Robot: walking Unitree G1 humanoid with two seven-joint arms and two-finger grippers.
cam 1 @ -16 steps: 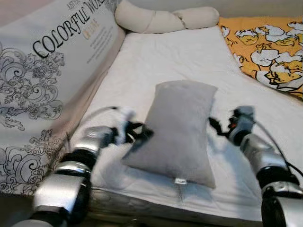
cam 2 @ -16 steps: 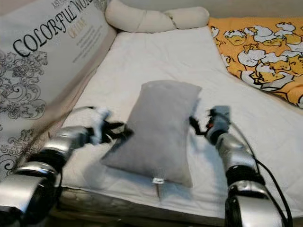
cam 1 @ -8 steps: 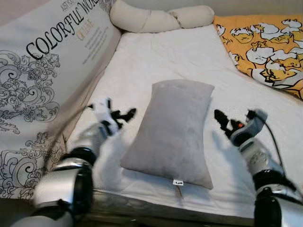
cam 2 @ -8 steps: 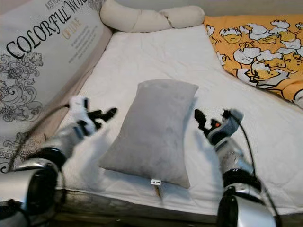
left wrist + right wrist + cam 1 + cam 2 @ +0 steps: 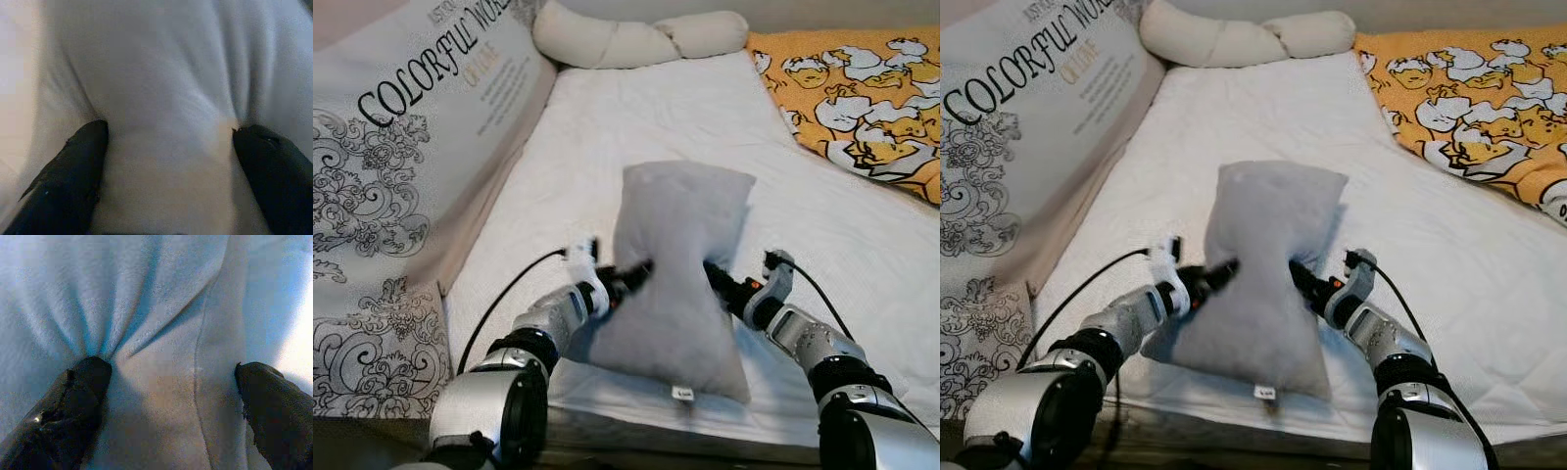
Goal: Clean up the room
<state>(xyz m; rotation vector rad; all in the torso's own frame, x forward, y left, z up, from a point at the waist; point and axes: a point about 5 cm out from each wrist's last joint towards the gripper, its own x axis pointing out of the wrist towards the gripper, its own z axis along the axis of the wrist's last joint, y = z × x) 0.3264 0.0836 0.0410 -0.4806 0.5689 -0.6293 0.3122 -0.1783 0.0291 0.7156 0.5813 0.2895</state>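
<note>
A grey pillow point(image 5: 680, 255) lies lengthwise on the white mattress point(image 5: 666, 117), pinched narrow at its middle. My left gripper point(image 5: 631, 276) presses into its left side and my right gripper point(image 5: 717, 279) into its right side, so the pillow is squeezed between the two arms. In the left wrist view the gripper point(image 5: 168, 142) is open, with black fingers point(image 5: 73, 171) spread wide and dug into the grey fabric. The right wrist view has the right gripper point(image 5: 171, 377) open the same way, its fingers point(image 5: 78, 396) sunk into creased fabric.
A big printed cushion point(image 5: 401, 166) leans along the mattress's left side. A cream knotted bolster point(image 5: 636, 39) lies at the far end. An orange duck-print blanket point(image 5: 862, 88) covers the far right. The mattress's front edge point(image 5: 636, 431) is just below the pillow.
Both grippers stood apart from the pillow half a second ago; they have moved inward and now press into its sides. The pillow is pinched at its middle and bulges upward.
</note>
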